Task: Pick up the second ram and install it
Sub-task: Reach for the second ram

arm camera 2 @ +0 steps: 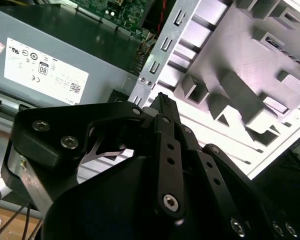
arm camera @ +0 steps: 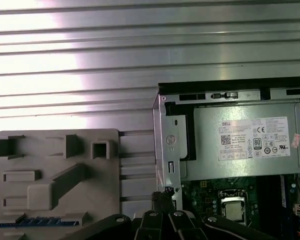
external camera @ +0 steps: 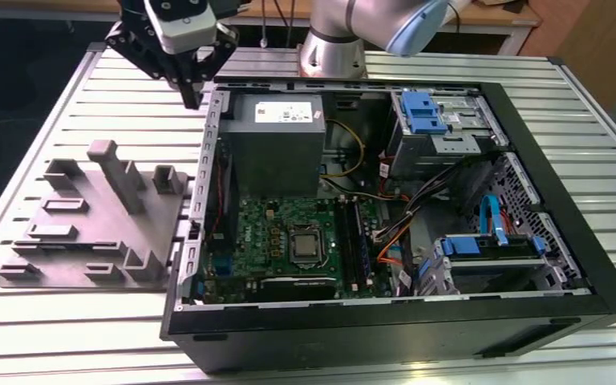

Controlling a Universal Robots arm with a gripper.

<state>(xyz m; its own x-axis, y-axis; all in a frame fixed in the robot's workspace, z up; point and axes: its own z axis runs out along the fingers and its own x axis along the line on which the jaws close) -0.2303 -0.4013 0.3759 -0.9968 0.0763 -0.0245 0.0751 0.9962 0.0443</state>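
Little of the second ram shows. In the first wrist view it is a thin blue strip, seen by its upper edge alone, lying along a long slot of the grey holder. The picture's edge cuts the holder off just past it. In the exterior view that slot is too dim to make out the stick. The holder lies on the table toward its edge on the exterior view's left, just beside the open computer case. The ram is thus outside the case and apart from the gripper.

The gripper hangs over the table just beside the case's far corner on the exterior view's left. Its fingers are drawn together into one narrow black tip. In both wrist views its black linkage, studded with round screws, hides part of the scene. The arm is cut off at the exterior view's top.

The table is ribbed bare metal, bright with glare. The holder is matte grey, shaped into square pockets, upright posts and a slanted bar. The case is black outside and pale sheet metal within. The power-supply box is a smooth grey block with a white label. Nearer the case's front lies the green motherboard, whose long dark slots are hard to tell apart.
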